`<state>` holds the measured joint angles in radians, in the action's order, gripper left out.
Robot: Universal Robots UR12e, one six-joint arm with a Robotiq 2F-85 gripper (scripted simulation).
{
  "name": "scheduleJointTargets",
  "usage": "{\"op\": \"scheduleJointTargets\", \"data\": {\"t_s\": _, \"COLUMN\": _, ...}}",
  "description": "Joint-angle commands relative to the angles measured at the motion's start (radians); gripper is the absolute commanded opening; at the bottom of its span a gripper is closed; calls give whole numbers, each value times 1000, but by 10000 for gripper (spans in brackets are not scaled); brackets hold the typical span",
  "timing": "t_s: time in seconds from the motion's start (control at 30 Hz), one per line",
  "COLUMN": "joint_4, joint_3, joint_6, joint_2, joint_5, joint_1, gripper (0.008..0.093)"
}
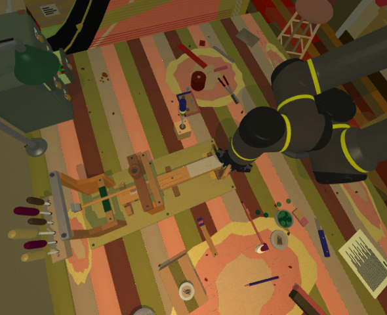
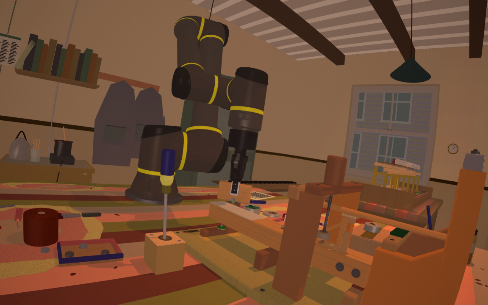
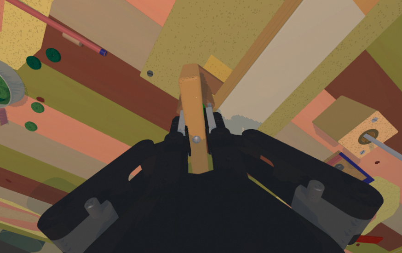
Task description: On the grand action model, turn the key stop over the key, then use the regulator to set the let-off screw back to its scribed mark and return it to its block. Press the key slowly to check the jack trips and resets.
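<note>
The key stop point(image 3: 194, 104), a short orange wooden bar on a pivot screw, sits at the front end of the grand action model point(image 1: 143, 184) beside the pale key point(image 1: 204, 166). My gripper point(image 3: 195, 121) has closed on the key stop, which points away from me alongside the key's front end. In the second side camera the gripper point(image 2: 235, 186) hangs straight down onto the stop point(image 2: 232, 191). The regulator point(image 2: 166, 178), with its blue and yellow handle, stands upright in its wooden block point(image 2: 163, 252) left of the model. The let-off screw is too small to make out.
Behind the model a dark red felt roll point(image 1: 198, 80), a small tray point(image 1: 188, 103) and pliers point(image 1: 228, 88) lie on the striped bench. A tin of green punchings point(image 1: 284, 218), a red-handled tool point(image 1: 253, 225) and a blue knife point(image 1: 322, 239) lie toward the paper sheet. A rack of tools point(image 1: 43, 225) sits at the hammer end.
</note>
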<state>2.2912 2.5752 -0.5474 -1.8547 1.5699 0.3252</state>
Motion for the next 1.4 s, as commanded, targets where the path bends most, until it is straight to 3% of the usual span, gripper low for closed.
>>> {"op": "scheduleJointTargets", "data": {"t_s": 0.0, "joint_4": 1, "joint_3": -1, "joint_6": 23, "joint_2": 0, "joint_5": 1, "joint_1": 0, "gripper": 80}}
{"op": "scheduleJointTargets", "data": {"t_s": 0.8, "joint_4": 1, "joint_3": -1, "joint_6": 617, "joint_2": 0, "joint_5": 1, "joint_1": 0, "gripper": 80}}
{"op": "scheduleJointTargets", "data": {"t_s": 1.37, "joint_4": 1, "joint_3": -1, "joint_6": 833, "joint_2": 0, "joint_5": 1, "joint_1": 0, "gripper": 80}}
